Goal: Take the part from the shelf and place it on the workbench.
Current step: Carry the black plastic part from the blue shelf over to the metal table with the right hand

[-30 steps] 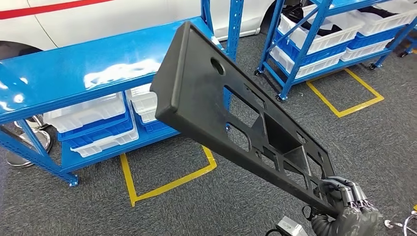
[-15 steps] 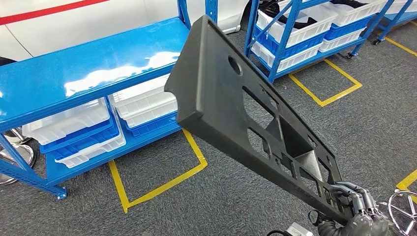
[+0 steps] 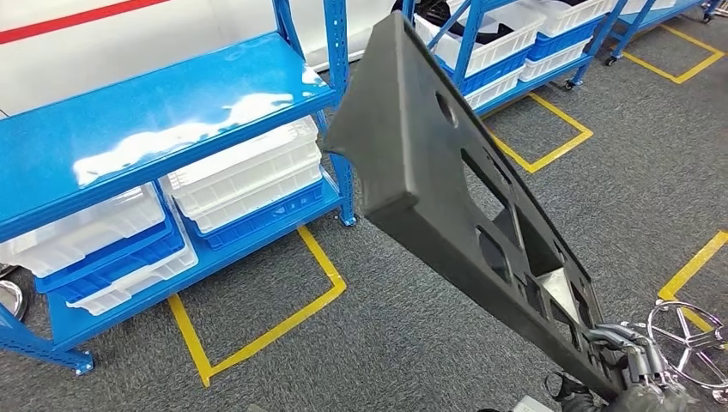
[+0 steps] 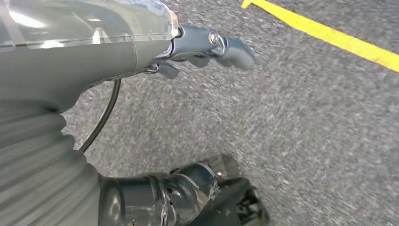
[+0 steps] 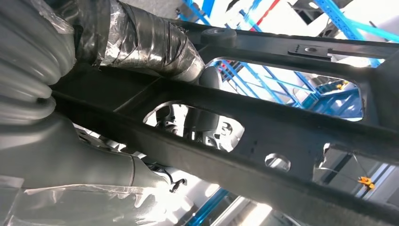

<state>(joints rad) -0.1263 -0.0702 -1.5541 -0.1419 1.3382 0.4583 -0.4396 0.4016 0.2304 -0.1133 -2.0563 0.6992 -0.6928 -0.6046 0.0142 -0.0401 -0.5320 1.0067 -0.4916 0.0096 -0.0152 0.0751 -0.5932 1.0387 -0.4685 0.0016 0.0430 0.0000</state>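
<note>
Part: a long, flat black plastic panel with rectangular cut-outs and a round hole was held up in the air, slanting from the lower right of the head view up towards the top centre, its broad square-cornered end uppermost and well above the floor.
Right hand: the right hand gripped the panel's lower end, its dark fingers hooked over the edge; in the right wrist view the taped thumb lay across one of the panel's bars, with fingers showing through a cut-out.
Left hand: the left hand hung over the floor holding nothing, thumb and fingers apart.
Floor: grey carpet marked with yellow tape lines.
Shelving: a blue metal shelf unit with a glossy top stood to the left, with white plastic bins on its lower level; a second blue rack with white bins stood farther back.
Other: a chrome star-shaped chair base sat just beside the right hand in the head view.
</note>
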